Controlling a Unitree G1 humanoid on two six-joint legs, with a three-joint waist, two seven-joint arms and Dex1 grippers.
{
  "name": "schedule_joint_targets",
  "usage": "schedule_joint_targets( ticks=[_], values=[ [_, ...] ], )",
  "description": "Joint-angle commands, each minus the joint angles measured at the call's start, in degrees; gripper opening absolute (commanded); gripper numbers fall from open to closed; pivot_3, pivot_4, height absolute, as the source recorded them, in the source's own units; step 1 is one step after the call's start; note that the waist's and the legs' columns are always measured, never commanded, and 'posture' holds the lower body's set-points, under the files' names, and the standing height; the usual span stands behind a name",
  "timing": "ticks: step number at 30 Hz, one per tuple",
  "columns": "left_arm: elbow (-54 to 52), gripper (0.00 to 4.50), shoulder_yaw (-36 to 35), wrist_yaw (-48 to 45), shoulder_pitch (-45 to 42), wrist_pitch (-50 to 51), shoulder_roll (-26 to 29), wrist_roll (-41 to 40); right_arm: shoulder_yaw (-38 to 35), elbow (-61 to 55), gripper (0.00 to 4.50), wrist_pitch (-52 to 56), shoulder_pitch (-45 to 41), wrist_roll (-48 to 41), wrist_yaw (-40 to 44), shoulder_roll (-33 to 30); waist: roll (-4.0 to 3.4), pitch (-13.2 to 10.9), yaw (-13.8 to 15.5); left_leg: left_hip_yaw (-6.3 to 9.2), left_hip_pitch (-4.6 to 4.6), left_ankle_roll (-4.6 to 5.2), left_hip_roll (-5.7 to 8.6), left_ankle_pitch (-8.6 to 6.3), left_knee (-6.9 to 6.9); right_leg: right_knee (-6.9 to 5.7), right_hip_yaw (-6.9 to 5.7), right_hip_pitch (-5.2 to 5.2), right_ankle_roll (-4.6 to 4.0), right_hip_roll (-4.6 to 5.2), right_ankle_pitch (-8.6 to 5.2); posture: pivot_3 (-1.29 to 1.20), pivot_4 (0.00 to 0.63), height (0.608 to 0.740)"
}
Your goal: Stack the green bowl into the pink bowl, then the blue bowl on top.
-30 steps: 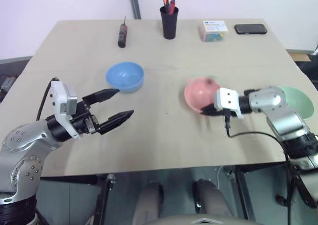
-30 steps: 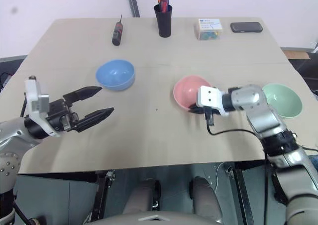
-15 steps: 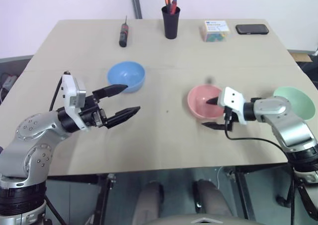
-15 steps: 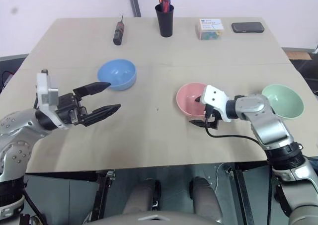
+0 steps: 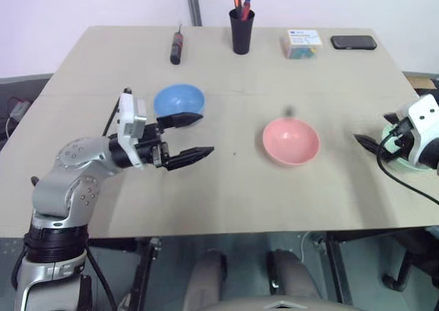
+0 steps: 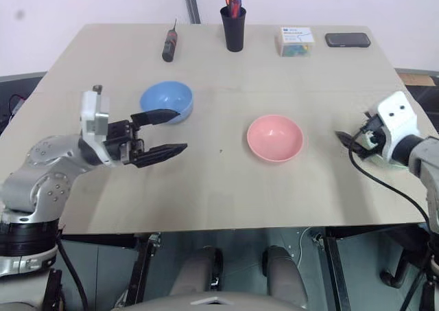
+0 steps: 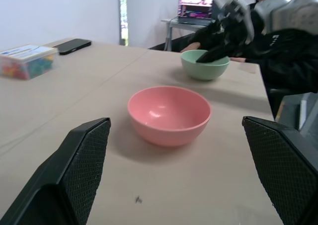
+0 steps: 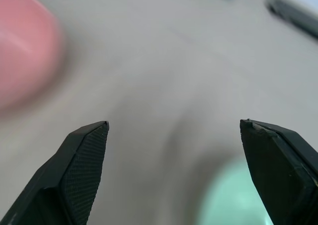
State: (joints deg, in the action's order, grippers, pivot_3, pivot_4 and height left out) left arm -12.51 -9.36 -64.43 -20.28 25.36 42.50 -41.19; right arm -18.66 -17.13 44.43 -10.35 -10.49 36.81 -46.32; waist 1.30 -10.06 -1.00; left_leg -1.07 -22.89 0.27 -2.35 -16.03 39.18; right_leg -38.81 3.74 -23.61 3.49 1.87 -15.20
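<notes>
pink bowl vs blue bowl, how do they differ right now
The pink bowl is salmon pink; the blue bowl is sky blue. The pink bowl sits alone near the table's middle, nothing close to it, while the blue bowl sits further left with the left end effector hovering open right beside it. Both are plain, smooth, upright, empty and look the same size.

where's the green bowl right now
The green bowl sits near the table's right edge in the head views, to the right of the pink bowl and right beside the open right hand.
</notes>
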Motion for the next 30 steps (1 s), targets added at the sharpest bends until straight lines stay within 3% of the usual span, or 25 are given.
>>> schedule_joint_targets(
  ticks=[1, 3, 7, 8, 10, 16, 17, 25, 30],
  values=[
    [1.0, 4.5, 0.2, -1.7, -1.5, -1.5, 0.0, 0.7, -1.1, 0.3, 4.41, 1.3, 0.8, 0.5, -3.5, 1.2, -0.01, 0.0, -0.4, -0.03, 0.02, 0.0, -0.01, 0.0, 0.0, -0.01, 0.04, 0.0, 0.0, -0.01, 0.0, 0.0, 0.15, 0.74],
    [1.2, 4.5, 0.1, -1.8, -1.8, -1.4, -0.1, 0.6, -1.0, 0.5, 4.41, 2.2, 1.1, 0.0, -4.1, 1.9, -0.01, 0.0, -0.6, -0.03, 0.02, 0.0, -0.01, 0.0, 0.0, -0.01, 0.04, 0.0, 0.0, -0.02, 0.0, 0.0, 0.15, 0.74],
    [0.9, 4.5, -0.3, -1.4, -2.2, -0.6, -0.1, -0.1, -0.5, 1.8, 3.81, 2.3, 0.2, -0.9, -4.1, 2.7, -0.01, 0.0, -0.7, -0.01, 0.01, 0.0, -0.02, 0.0, 0.0, 0.0, 0.04, 0.01, 0.01, -0.01, 0.0, 0.0, 0.15, 0.74],
    [0.8, 4.5, -0.4, -1.4, -2.1, -0.6, 0.0, -0.1, -0.3, 2.1, 3.15, 2.1, 0.0, -1.1, -4.1, 2.8, -0.01, 0.0, -0.7, -0.01, 0.01, 0.0, -0.01, 0.0, 0.0, 0.0, 0.04, 0.01, 0.01, -0.01, 0.0, 0.0, 0.15, 0.74],
    [0.4, 4.5, -0.7, -1.3, -1.8, -0.4, 0.1, -0.3, 0.3, 2.9, 2.82, 1.7, -0.4, -1.2, -4.0, 2.8, -0.01, 0.0, -0.7, -0.01, 0.01, 0.0, -0.01, 0.0, 0.0, 0.0, 0.03, 0.0, 0.01, -0.01, 0.0, 0.0, 0.15, 0.74],
    [-0.7, 4.5, -1.3, -0.5, -1.2, 0.4, 0.2, -0.6, 2.3, 6.2, 0.64, -0.2, -1.5, -0.8, -3.8, 2.6, -0.01, 0.0, -0.8, -0.01, 0.01, 0.0, -0.02, 0.0, 0.0, 0.01, 0.03, 0.0, 0.01, -0.01, 0.0, 0.0, 0.15, 0.74],
    [-0.9, 4.5, -1.4, -0.3, -1.1, 0.5, 0.3, -0.7, 2.7, 6.9, 0.07, -0.8, -1.7, -0.6, -3.8, 2.4, -0.01, 0.0, -0.8, -0.01, 0.0, 0.0, -0.01, 0.0, 0.0, 0.01, 0.03, 0.01, 0.01, -0.01, 0.0, 0.0, 0.15, 0.74],
    [-2.1, 4.5, -3.3, 0.9, 0.4, 1.5, 0.7, -1.0, 5.6, 4.6, 0.07, -9.1, -3.5, 0.2, 0.3, -0.8, -0.03, 0.0, -1.1, -0.01, 0.02, 0.0, -0.02, 0.0, 0.0, 0.0, 0.03, 0.0, 0.02, 0.0, 0.0, 0.0, 0.15, 0.74],
    [-1.8, 4.5, -3.8, 1.4, 1.0, 1.5, 0.4, -0.7, 11.5, -13.1, 0.07, -4.4, -13.6, -15.8, 8.6, 4.2, -0.12, -0.1, -1.8, 0.08, 0.06, 0.0, -0.15, 0.0, -0.01, -0.04, 0.1, -0.03, 0.02, -0.12, 0.0, 0.0, 0.15, 0.74]
  ],
)
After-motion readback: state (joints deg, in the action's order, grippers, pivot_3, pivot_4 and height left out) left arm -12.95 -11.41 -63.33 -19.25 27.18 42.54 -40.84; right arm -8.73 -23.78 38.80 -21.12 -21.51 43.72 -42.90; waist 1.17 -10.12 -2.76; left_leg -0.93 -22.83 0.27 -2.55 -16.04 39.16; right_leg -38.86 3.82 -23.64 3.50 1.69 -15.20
